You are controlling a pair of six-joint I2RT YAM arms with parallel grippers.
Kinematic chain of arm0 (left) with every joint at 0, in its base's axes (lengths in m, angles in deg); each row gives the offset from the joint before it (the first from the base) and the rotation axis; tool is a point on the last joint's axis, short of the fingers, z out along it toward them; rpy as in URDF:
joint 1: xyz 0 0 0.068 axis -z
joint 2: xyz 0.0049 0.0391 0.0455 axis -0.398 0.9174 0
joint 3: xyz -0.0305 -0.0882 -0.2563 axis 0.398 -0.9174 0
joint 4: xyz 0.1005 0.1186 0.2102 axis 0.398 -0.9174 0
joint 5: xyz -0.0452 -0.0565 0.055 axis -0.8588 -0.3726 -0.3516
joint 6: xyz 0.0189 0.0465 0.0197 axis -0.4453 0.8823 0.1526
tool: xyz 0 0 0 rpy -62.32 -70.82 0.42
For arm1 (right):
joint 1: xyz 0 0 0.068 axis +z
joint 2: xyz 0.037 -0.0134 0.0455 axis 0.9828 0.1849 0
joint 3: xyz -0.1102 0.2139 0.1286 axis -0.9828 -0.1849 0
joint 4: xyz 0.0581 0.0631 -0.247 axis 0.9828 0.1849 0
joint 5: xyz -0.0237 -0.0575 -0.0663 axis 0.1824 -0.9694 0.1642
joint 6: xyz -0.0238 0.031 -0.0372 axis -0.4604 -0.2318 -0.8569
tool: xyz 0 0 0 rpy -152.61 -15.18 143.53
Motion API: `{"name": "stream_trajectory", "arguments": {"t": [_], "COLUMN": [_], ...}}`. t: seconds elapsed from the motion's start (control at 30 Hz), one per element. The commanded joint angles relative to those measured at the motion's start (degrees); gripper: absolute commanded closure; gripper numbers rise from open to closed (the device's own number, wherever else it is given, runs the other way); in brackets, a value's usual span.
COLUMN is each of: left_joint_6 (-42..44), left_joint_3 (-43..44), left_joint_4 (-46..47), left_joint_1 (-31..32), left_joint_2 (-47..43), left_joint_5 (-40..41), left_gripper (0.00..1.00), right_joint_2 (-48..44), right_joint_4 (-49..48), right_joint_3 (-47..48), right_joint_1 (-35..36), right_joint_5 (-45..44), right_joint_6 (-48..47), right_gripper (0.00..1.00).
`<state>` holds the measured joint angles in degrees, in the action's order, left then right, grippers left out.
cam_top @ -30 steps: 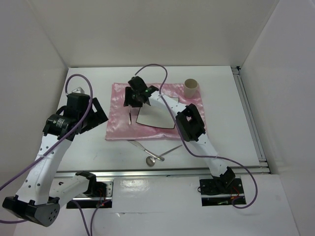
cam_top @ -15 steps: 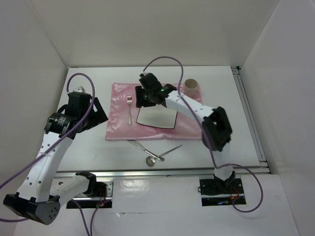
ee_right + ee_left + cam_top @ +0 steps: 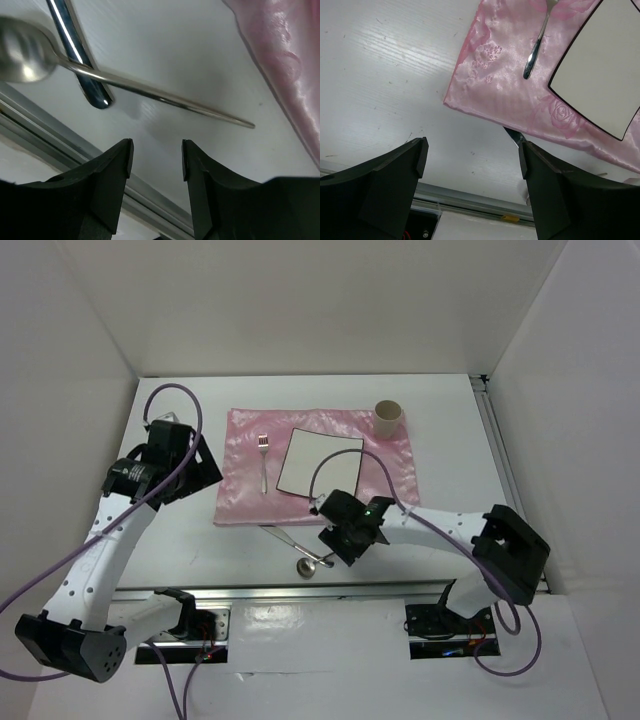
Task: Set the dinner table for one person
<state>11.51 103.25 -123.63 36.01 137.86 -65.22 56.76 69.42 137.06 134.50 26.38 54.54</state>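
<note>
– Dinner table (image 3: pixel 455 465), large flat white rectangular tabletop, overhead view: where is it, and what does it carry?
– It fills the middle of the view, with aluminium rails (image 3: pixel 510 480) on its front and right edges.
Carried: one shiny pink rectangular cloth (image 3: pixel 240 495).
On the cloth: one small white square plate (image 3: pixel 318 464), with one silver fork (image 3: pixel 263 462) just left of it.
At the cloth's far right corner: one tan cylindrical cup (image 3: pixel 388 417).
On bare top in front of the cloth: one steel knife (image 3: pixel 283 534) and one steel spoon (image 3: pixel 306 565), crossing each other.
– Grippers, same view?
– The left gripper (image 3: pixel 190 455) is over the dinner table, left of the cloth. The right gripper (image 3: pixel 338 540) is over the spoon's handle. Neither one's spread can be read from above.
– Left wrist view?
– Its black fingers (image 3: pixel 390 185) stand wide apart with nothing between them. Beneath are the tabletop, the cloth's near corner, the fork handle, a plate corner, the knife tip and the front rail.
– Right wrist view?
– Its fingers (image 3: pixel 100 185) are parted and empty, just above the tabletop and near the spoon handle. The knife crosses that handle. The cloth's edge lies at upper right and the rail at lower left.
</note>
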Motion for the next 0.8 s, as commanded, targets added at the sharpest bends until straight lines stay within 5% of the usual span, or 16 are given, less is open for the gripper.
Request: {"name": "stream_trajectory", "arguments": {"t": [0.0, 0.77], "left_joint_6": [0.28, 0.28], "left_joint_3": [0.73, -0.94], "left_joint_4": [1.14, 1.14], "left_joint_1": [-0.25, -0.25], "left_joint_2": [-0.08, -2.19], "left_joint_5": [-1.51, -0.98], "left_gripper": [0.08, 0.08], "right_joint_2": [-7.93, -3.65], "right_joint_4": [-12.47, -22.53], "right_joint_3": [-2.8, -8.36], "right_joint_1": [-0.84, -1.89], "right_joint_5": [-1.61, 13.06], "right_joint_6": [-10.67, -34.87], "right_gripper": [0.45, 0.44]}}
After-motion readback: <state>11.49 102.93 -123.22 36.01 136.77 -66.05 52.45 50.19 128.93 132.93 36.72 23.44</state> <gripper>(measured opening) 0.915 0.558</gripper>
